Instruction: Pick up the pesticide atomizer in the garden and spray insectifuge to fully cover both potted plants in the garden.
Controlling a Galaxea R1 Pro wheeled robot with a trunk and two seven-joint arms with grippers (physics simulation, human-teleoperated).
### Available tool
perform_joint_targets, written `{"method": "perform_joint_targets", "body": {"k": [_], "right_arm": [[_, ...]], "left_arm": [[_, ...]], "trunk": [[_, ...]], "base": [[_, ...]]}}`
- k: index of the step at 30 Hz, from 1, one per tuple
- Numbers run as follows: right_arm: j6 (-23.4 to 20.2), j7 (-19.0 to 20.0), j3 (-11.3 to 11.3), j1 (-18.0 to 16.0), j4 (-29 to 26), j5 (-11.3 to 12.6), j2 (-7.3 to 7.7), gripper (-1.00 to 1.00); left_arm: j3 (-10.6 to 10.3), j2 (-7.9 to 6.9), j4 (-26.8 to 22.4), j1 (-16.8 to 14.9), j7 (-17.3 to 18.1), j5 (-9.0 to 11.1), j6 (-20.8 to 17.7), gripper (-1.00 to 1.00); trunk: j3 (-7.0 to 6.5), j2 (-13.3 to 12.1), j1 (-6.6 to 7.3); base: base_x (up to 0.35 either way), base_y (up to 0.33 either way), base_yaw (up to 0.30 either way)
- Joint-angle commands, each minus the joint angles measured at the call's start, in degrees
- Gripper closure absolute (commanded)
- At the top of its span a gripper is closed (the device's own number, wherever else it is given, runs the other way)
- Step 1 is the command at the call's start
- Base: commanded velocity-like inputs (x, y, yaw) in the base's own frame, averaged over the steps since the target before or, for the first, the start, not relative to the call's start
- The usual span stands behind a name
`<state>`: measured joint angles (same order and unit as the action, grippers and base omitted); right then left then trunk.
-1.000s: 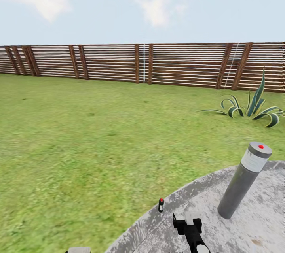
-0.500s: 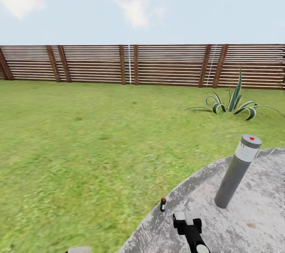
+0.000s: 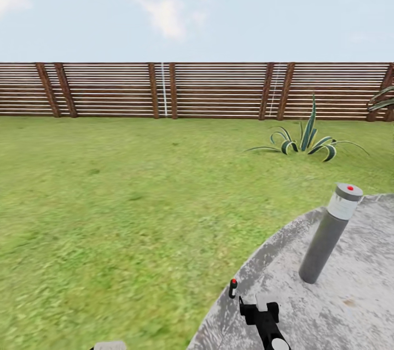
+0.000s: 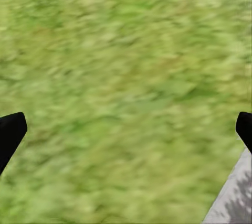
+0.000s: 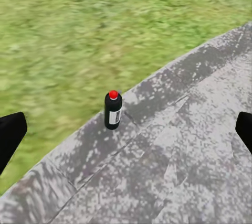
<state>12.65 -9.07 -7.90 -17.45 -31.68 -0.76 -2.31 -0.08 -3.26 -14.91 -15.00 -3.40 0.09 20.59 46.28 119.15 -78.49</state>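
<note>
Pesticide atomizer (image 5: 113,110) upright at patio (image 3: 350,295) edge; head view panned since 1 s ago, base prob. turning. Right gripper (image 5: 126,129) approaching, both jaws apart, empty.

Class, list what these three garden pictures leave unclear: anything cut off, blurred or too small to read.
- Head view: small dark bottle with red cap on the round grey stone patio is too small to show label or nozzle.
- Head view: dark leaves are cut by the edge; the plant cannot be named.
- Right wrist view: white label on the bottle is blurred, unreadable.
- Left wrist view: black fingertips are cut by the edges; the lawn is blurred.
</note>
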Motion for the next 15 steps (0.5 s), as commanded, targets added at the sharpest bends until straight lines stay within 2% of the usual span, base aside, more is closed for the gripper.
{"method": "perform_joint_targets", "body": {"k": [1, 15], "right_arm": [[0.09, -0.51, -0.28, -0.04, 0.05, -0.10, 0.03, -1.00], [0.10, -0.51, -0.35, -0.04, 0.03, 0.13, -0.05, -1.00]], "left_arm": [[-0.03, 0.00, 0.05, -0.03, -0.12, 0.00, 0.18, -1.00], [-0.05, 0.00, 0.05, -0.03, -0.12, 0.00, 0.21, -1.00]], "trunk": [[0.05, 0.02, -0.01], [0.05, 0.02, -0.01]], "base": [[0.138, 0.332, -0.022], [0.139, 0.332, -0.004]]}}
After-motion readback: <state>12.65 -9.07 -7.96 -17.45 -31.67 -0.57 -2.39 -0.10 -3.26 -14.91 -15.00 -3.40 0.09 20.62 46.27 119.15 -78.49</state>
